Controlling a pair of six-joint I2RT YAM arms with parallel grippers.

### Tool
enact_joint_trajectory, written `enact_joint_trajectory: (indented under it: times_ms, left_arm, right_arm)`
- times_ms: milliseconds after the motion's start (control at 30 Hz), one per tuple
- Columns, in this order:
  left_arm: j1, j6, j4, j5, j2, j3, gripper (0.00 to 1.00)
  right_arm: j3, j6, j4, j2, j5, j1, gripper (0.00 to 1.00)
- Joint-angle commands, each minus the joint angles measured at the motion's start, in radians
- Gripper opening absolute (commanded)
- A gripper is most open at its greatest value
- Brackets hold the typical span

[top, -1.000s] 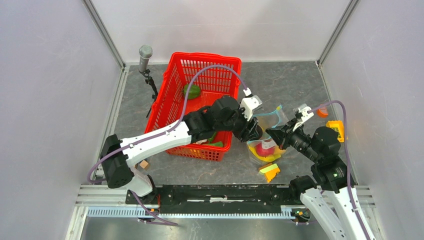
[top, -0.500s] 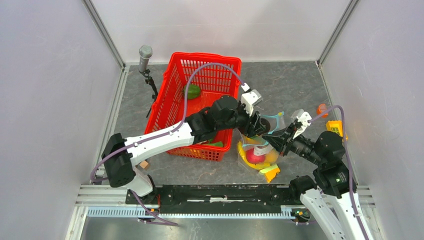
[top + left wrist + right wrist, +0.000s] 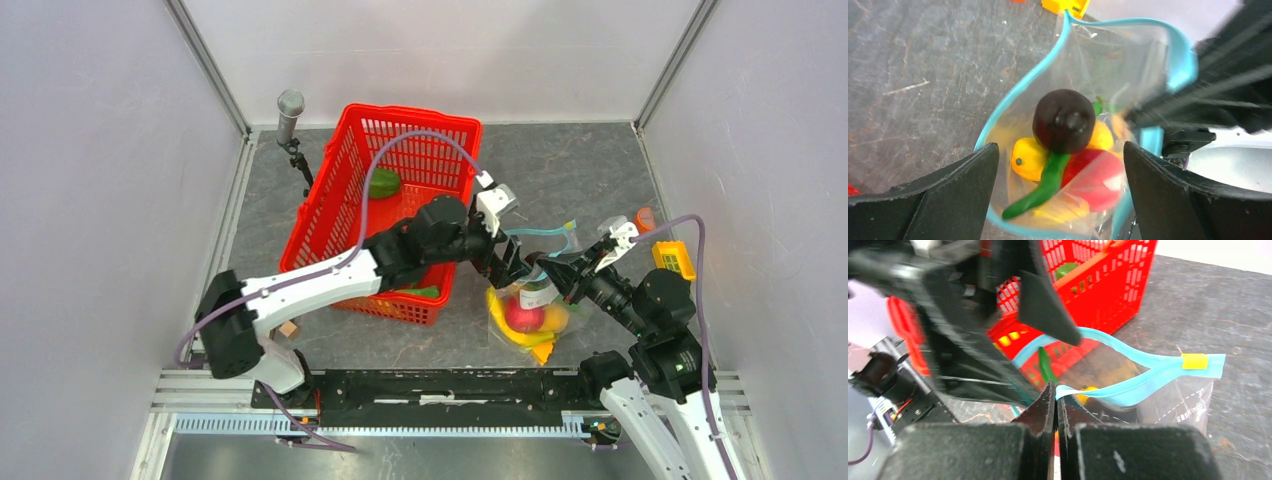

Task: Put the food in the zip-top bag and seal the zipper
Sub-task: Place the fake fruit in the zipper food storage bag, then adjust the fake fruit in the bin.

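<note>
The clear zip-top bag (image 3: 530, 318) stands on the table right of the basket, its mouth held wide. It also shows in the left wrist view (image 3: 1128, 65). Inside lie a dark eggplant (image 3: 1064, 120) on top, a green pepper (image 3: 1045, 187), a red apple (image 3: 1100, 182) and yellow bananas (image 3: 1027, 157). My left gripper (image 3: 515, 268) hangs open and empty just above the mouth, and shows again in its wrist view (image 3: 1060, 200). My right gripper (image 3: 1055, 390) is shut on the light blue zipper (image 3: 1148, 377) at the bag's right lip. It also shows from above (image 3: 556, 276).
The red lattice basket (image 3: 400, 118) stands left of the bag with a green pepper (image 3: 384, 182) inside. A small yellow crate (image 3: 673, 258) and an orange piece (image 3: 645, 215) lie at the right. A microphone stand (image 3: 290, 108) is at the back left. A block stack (image 3: 543, 352) pokes out under the bag.
</note>
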Motion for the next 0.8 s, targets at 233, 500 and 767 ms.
enact_joint_trajectory:
  times_ms: [233,500,767]
  left_arm:
    - [-0.018,0.017,0.118,-0.162,-0.365,-0.135,1.0]
    - [-0.005,-0.006,-0.152,-0.695,-0.451,-0.177,1.0]
    - [0.21,-0.242,-0.352,-0.747,-0.485,-0.277,1.0]
  right_arm:
    - [0.02,-0.061,0.096,0.041,0.158,-0.002,0.03]
    - [0.059,-0.109,0.072,0.135,0.178,-0.003,0.03]
    - [-0.017,-0.05,0.098,0.113,0.15,-0.003,0.03]
